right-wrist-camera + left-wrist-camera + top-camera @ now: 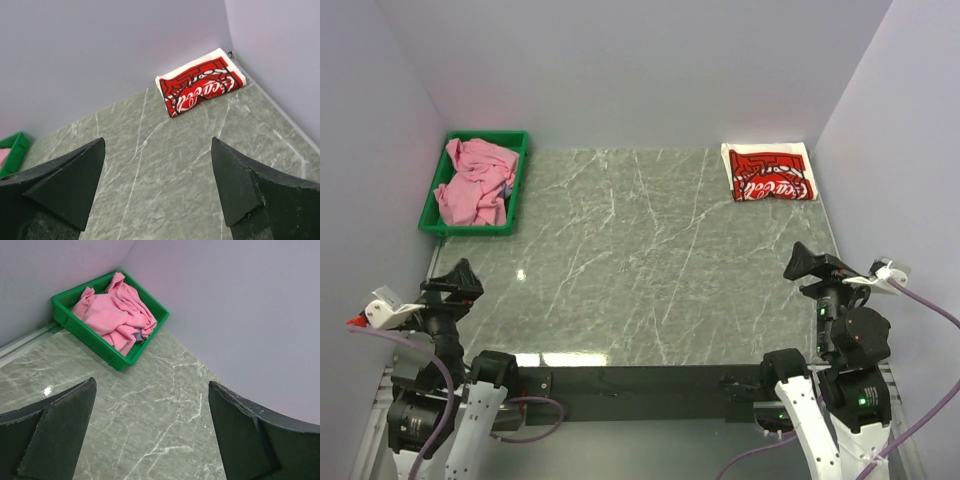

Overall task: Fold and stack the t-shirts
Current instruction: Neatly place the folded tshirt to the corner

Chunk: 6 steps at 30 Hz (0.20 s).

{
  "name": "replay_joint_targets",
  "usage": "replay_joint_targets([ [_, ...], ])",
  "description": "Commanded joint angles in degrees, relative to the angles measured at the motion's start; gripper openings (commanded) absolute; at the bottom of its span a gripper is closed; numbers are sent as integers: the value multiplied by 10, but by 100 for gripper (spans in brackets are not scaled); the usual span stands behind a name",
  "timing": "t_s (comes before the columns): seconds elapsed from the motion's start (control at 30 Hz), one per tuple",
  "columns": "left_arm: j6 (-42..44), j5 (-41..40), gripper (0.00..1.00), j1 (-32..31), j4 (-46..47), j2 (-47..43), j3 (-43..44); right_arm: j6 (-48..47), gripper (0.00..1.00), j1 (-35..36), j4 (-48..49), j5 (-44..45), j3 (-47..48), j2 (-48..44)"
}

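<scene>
The white t-shirt with the red printed graphic (769,172) lies folded flat at the table's far right corner; it also shows in the right wrist view (201,88). The pink t-shirt (475,182) lies crumpled in the green tray (516,189) at the far left, and shows in the left wrist view (116,313). My left gripper (463,279) is open and empty at the near left, well short of the tray. My right gripper (804,262) is open and empty at the near right, well short of the folded shirt.
The green tray (109,355) sits against the left wall. Grey walls close in the table on the left, back and right. The green marble tabletop (640,260) lies between the arms and the shirts.
</scene>
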Motion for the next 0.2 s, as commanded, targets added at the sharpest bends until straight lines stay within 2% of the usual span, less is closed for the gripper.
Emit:
replay_joint_targets([
  [0.0,10,-8,99,-1,38,-55,-8,-20,92,3,30,17,-9,-10],
  [0.17,16,-13,99,-1,41,-52,-19,-23,92,4,35,26,-18,-14],
])
